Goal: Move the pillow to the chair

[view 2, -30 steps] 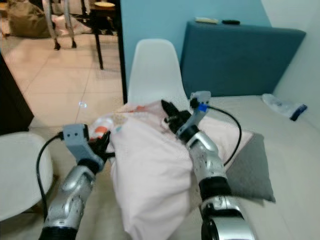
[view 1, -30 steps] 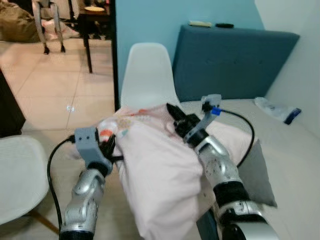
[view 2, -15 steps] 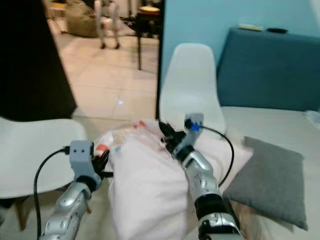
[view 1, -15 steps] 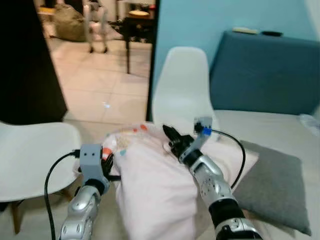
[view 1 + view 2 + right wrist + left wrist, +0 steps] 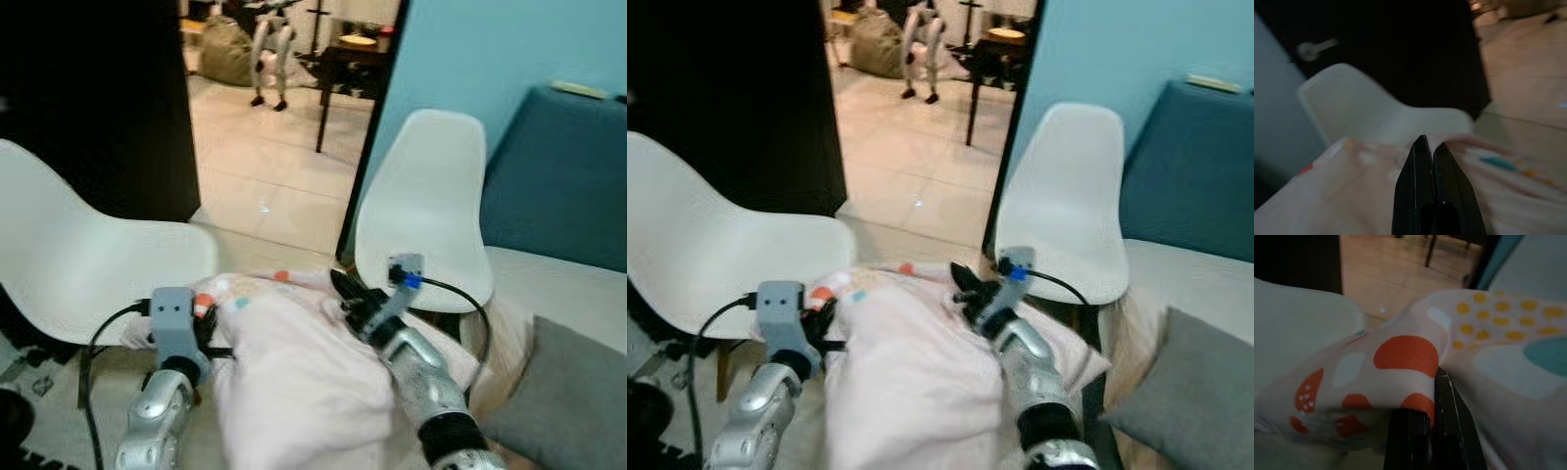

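Pillow [image 5: 294, 382]: pale pink, with orange, yellow and teal dots at one end. Chairs [image 5: 88, 264] [image 5: 423, 215] white; cushion [image 5: 563, 401] grey. Wall [image 5: 470, 49] light blue, headboard [image 5: 568, 186] dark teal.

A home bedroom: a teal upholstered headboard [image 5: 578, 176], white moulded chairs [image 5: 426, 211] (two), beige tiled hallway floor [image 5: 265, 166].
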